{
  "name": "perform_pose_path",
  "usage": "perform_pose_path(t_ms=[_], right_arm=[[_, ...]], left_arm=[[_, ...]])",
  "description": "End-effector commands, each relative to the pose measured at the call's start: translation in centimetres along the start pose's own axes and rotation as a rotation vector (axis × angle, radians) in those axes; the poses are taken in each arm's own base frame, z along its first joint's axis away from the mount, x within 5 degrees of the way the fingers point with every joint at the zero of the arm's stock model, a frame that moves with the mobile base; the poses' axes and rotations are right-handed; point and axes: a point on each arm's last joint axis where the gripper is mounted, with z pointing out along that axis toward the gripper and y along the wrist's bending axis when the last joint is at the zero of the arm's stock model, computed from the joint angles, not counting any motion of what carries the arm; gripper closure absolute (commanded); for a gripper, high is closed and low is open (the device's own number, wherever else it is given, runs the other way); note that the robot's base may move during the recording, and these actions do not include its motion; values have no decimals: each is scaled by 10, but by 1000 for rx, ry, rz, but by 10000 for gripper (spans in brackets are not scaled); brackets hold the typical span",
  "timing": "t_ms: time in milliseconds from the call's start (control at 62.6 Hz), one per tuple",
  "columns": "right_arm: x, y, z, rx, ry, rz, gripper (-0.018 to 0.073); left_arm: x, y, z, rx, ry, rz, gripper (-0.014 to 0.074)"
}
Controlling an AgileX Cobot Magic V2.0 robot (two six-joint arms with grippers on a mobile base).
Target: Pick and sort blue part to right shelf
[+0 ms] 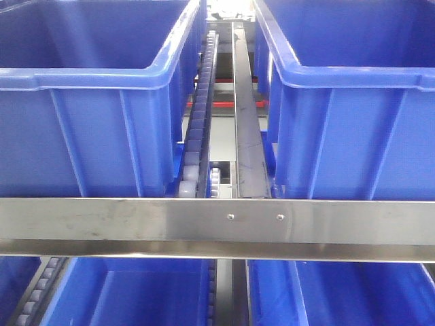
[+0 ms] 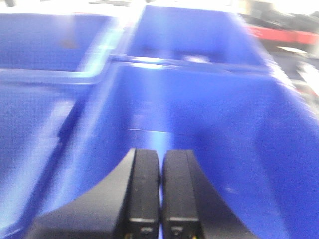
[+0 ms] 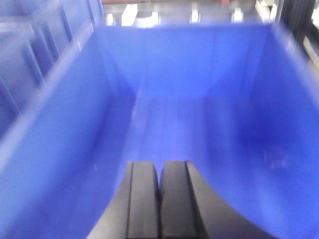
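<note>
The blue part shows in no view. The right shelf fills the front view: a flat steel rail (image 1: 224, 227) runs across, with large blue bins (image 1: 95, 102) (image 1: 353, 102) above it and more below. My left gripper (image 2: 161, 154) is shut with nothing between its black fingers, hovering over the inside of a blue bin (image 2: 189, 114). My right gripper (image 3: 160, 165) is also shut and empty, pointing into another blue bin (image 3: 189, 99) whose floor looks bare. Both wrist views are blurred.
White roller tracks (image 1: 197, 129) and a steel divider strip (image 1: 248, 122) run between the two upper bins. A neighbouring bin (image 2: 45, 45) lies left of the left gripper. Ribbed bin walls (image 3: 30, 55) stand left of the right gripper.
</note>
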Motion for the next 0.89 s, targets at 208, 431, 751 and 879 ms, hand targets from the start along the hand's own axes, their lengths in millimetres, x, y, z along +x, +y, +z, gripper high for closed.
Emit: perform_pose_path(t_ms=[208, 431, 751, 879], right_arm=[[-27, -15, -32, 77, -159, -75, 503], [1, -22, -61, 115, -156, -106, 503], [43, -19, -112, 108, -210, -129, 503], [47, -17, -127, 105, -266, -133, 503]], left_arm=[[17, 5, -70, -8, -119, -11, 470], [57, 10, -118, -6, -152, -8, 470], [84, 11, -154, 17, -172, -10, 470], [83, 11, -159, 21, -195, -10, 470]])
